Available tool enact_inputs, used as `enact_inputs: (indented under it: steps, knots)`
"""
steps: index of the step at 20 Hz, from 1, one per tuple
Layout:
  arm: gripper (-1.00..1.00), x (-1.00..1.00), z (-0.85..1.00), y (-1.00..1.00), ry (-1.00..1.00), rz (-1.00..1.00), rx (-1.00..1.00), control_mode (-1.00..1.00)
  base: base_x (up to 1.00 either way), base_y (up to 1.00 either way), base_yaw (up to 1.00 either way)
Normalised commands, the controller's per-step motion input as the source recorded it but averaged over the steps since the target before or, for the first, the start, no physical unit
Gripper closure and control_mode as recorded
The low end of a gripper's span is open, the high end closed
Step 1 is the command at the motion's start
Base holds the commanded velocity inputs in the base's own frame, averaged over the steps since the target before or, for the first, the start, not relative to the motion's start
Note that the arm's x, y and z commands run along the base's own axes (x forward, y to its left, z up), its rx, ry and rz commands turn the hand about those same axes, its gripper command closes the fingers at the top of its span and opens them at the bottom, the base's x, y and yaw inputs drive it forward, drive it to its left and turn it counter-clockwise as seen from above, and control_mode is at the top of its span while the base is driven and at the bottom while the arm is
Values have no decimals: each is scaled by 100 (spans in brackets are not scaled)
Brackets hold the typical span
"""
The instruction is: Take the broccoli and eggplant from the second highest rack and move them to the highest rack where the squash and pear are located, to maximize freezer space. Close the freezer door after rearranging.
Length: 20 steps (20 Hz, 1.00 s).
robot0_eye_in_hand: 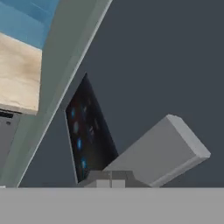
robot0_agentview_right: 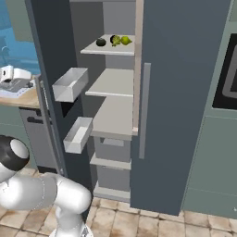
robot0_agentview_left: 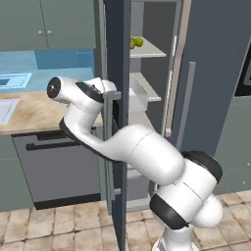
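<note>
The produce (robot0_agentview_right: 115, 40) sits together on the highest rack (robot0_agentview_right: 95, 51), well above the tool and on the far side of the door. At least one dark piece and two or three green ones are there; which is the broccoli or eggplant is too small to tell. The second rack (robot0_agentview_right: 113, 83) below it lies bare, so the moving looks done and closing the door is what remains.

The tool (robot0_eye_in_hand: 107, 178) has its fingers pressed together and holds nothing. It rests against the outer face of the freezer door (robot0_eye_in_hand: 166, 65), with the grey handle (robot0_eye_in_hand: 162, 153) just beside it. A flat push is the right approach here, kept near the handle side and away from the hinge, steady and square to the panel so the fingers do not skid along it. The elbow hangs close to the door edge and may need to swing with it.

Two door bins (robot0_agentview_right: 71, 83) hang on the panel's inner face, across from the tool. Behind the tool runs a pale wooden worktop (robot0_agentview_left: 34, 110) with a dark dishwasher (robot0_agentview_left: 59, 166) under it, and beneath everything lies a tiled floor (robot0_agentview_left: 59, 225).
</note>
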Motion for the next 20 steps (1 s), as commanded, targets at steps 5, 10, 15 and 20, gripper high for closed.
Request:
enact_inputs:
  steps: [5,10,15,20]
  knots:
    - [100,0,0,-65,10,-33,0,-100,0,0,0]
    - [100,0,-1,-93,2,-21,0,-100,0,0,0]
    - [100,0,-5,-100,-15,-1,-1,-100,0,0,0]
    - [100,0,0,-100,-18,1,0,-100,0,0,0]
